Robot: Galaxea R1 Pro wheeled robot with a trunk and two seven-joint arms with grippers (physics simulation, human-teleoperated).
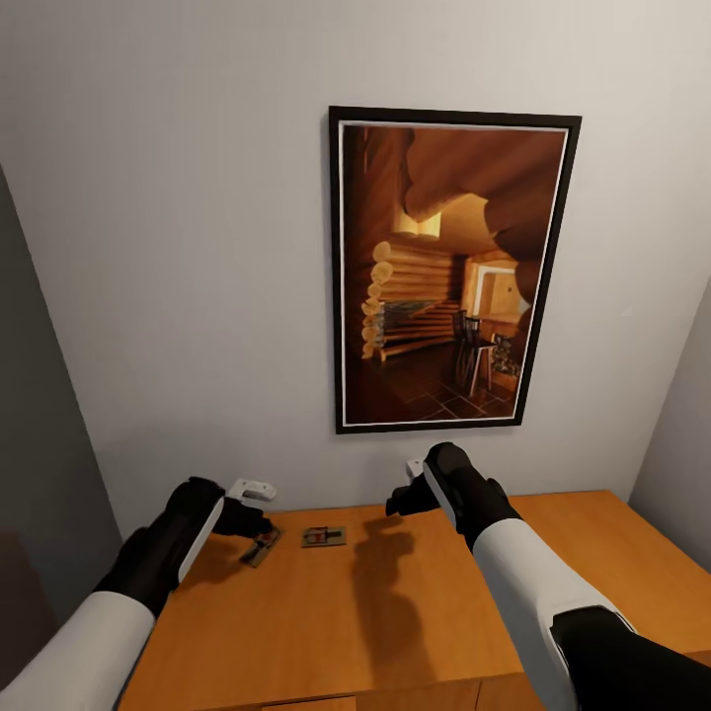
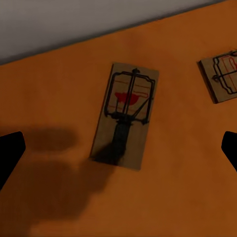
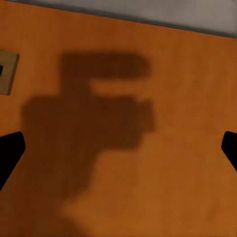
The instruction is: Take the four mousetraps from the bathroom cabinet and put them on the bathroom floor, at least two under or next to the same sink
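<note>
Now at the pick-up step, the left hand point(image 1: 259, 513), fingers spread, hovers above one mousetrap point(image 2: 124, 115) on the cabinet point(image 1: 415, 602) top, a second mousetrap point(image 1: 323, 536) just beside. The right hand point(image 1: 407, 486) hangs released nearby. Next it likely must descend and clamp the board.

Two mousetraps point(image 1: 261, 548) point(image 1: 323, 536), one cabinet point(image 1: 395, 612), one picture point(image 1: 449, 272)

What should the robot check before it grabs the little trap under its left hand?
1. Left hand over the near mousetrap: ok, the trap lies between the fingertips in the left wrist view.
2. Left hand open: ok, fingertips wide apart.
3. Trap flat on the cabinet top: ok.
4. Second mousetrap apart from the first: ok.
5. Right hand out of the way: ok, it hovers over bare wood.
6. Any other traps located: cannot tell.
</note>
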